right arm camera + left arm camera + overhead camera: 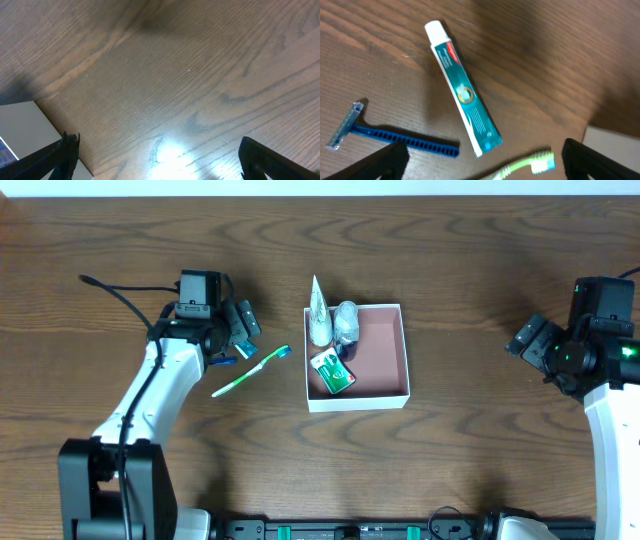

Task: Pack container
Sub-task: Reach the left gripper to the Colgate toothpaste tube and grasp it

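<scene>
1. Left gripper (485, 148) hangs with jaws spread wide and nothing between them, above a teal toothpaste tube with a white cap (462, 95). A blue plastic razor (395, 136) and a green toothbrush (530, 165) lie close by.
2. Right gripper (160, 152) is likewise spread and empty over the bare brown wooden table (200, 75), well apart from the loose items.
3. Mid-table sits the shallow square white cardboard container (385, 345). It holds a green packet (333, 372), a small clear bottle (346, 320) and a white pointed tube (318, 310) that juts past its far wall.
4. The step in hand looks like fetching the next toiletry, probably the toothpaste tube. That calls for descending and closing across its width.
5. The razor and toothbrush lie near the tube but apart from it. The container's right half is open floor, and its thin walls need clearing on the way in.
</scene>
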Controlling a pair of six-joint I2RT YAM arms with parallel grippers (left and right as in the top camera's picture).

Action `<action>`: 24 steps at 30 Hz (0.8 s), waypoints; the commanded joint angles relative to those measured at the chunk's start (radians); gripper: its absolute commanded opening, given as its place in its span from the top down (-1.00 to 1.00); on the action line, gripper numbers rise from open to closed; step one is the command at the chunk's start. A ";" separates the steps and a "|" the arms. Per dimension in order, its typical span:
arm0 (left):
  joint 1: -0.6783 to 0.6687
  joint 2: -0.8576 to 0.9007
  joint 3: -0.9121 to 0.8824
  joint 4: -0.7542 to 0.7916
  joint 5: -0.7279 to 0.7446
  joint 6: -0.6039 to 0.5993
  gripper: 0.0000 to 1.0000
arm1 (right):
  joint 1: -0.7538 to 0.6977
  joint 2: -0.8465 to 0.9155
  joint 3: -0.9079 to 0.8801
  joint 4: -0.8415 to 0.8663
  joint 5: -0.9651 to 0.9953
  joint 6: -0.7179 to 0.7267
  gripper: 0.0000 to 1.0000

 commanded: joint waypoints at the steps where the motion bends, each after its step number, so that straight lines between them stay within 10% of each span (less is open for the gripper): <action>1: 0.000 0.032 0.013 0.017 -0.053 -0.082 -0.89 | -0.008 0.003 0.010 -0.001 0.000 -0.010 -0.99; 24: 0.037 0.221 0.117 -0.001 -0.079 -0.099 -0.84 | -0.008 0.003 0.010 -0.001 0.000 -0.010 -0.98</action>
